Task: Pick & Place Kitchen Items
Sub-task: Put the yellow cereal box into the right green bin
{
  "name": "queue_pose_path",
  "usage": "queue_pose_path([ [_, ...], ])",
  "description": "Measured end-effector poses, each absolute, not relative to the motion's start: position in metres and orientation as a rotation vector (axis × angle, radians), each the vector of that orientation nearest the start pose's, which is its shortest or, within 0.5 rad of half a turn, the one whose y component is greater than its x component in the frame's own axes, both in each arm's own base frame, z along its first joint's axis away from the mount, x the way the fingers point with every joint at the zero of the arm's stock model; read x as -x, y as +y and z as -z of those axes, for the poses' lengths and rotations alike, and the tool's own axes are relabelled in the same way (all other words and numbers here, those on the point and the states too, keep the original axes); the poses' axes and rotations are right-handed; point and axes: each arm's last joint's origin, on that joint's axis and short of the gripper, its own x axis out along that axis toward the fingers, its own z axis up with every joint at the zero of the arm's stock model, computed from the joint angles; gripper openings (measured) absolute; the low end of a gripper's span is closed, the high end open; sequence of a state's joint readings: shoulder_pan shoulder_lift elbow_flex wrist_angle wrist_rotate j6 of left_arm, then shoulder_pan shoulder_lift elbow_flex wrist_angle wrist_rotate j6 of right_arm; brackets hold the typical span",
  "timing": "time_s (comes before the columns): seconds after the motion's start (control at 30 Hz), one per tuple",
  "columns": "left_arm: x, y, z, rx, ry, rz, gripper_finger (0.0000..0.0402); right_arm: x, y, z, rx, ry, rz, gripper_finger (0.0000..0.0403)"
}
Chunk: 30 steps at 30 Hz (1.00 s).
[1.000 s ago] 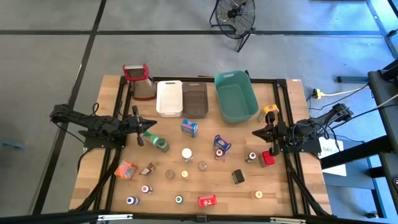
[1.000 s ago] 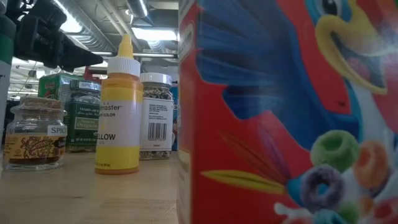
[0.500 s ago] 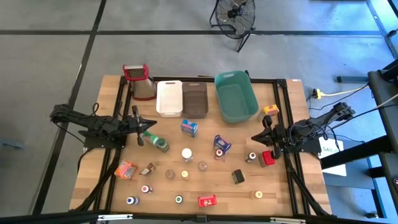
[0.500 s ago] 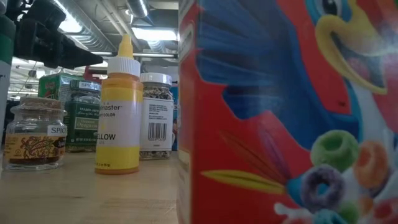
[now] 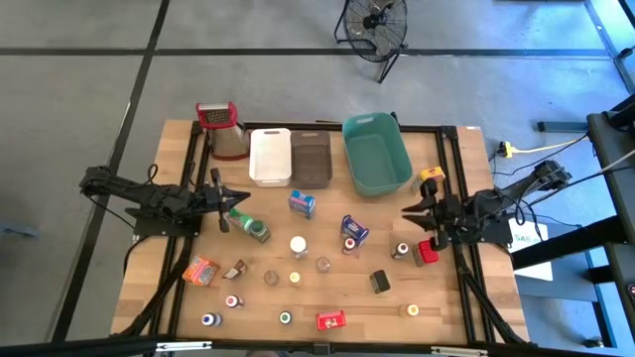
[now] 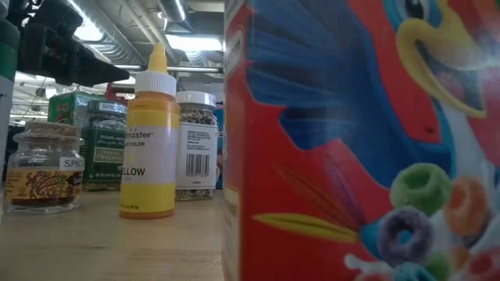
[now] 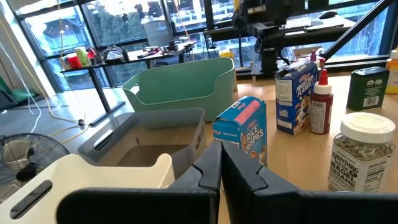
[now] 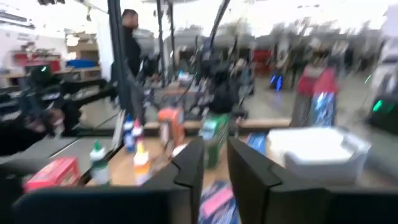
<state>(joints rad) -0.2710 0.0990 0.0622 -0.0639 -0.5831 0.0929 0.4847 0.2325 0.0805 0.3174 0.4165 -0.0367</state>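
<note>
Parting now at the right gripper (image 5: 409,212), right of centre in the high view: shut tight a second ago, now a clear gap between the fingers (image 8: 186,171) in its own wrist view, nothing clamped in that gap. Rose slightly to hover over the right side of the table (image 5: 258,302), nose pointing left. Looks like the start of a reach rather than a release, with no item carried in. Nearest candidates: the yellow packet (image 5: 432,176) just above it in frame, the small dark-capped bottle (image 5: 402,250) and the red box (image 5: 428,252) just below, the blue carton (image 5: 354,230) further left. Cannot yet tell which one. Over on the left of the frame, left gripper (image 5: 241,197) parked, fingers pressed together and empty, unmoved, with the green-capped bottle (image 5: 250,227) lying just below its tip. Beyond, along the top of the table, white bin (image 5: 253,157), brown bin (image 5: 295,159) and teal bin (image 5: 347,149) in a row, nothing visible inside any. All the kitchen items (image 5: 298,246) out on the wood, so sorting barely begun by the look of it; needed next, wider fingers and a drop onto one target.
</note>
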Motion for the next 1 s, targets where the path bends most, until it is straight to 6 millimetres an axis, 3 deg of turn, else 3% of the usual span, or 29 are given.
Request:
queue_pose_path([
  [0.13,-0.097,-0.010,-0.171,-0.107,0.102,-0.308,0.0004,-0.101,0.039,-0.211,0.008,-0.224,-0.023,0.0138],
  [0.37,-0.097,-0.011,-0.173,0.171,0.044,-0.314,0.0004,-0.102,0.032,-0.237,-0.061,-0.220,0.235,0.0234],
  [0.5,-0.097,-0.011,-0.173,0.201,0.040,-0.313,0.0004,-0.104,0.034,-0.250,0.007,-0.152,0.217,0.0267],
  [0.7,-0.097,-0.011,-0.174,0.206,0.026,-0.314,0.0004,-0.103,0.032,-0.274,0.133,0.064,0.268,0.0276],
  [1.0,-0.097,-0.010,-0.175,0.177,0.020,-0.324,0.0004,-0.084,0.018,-0.328,0.052,0.357,0.468,0.0272],
])
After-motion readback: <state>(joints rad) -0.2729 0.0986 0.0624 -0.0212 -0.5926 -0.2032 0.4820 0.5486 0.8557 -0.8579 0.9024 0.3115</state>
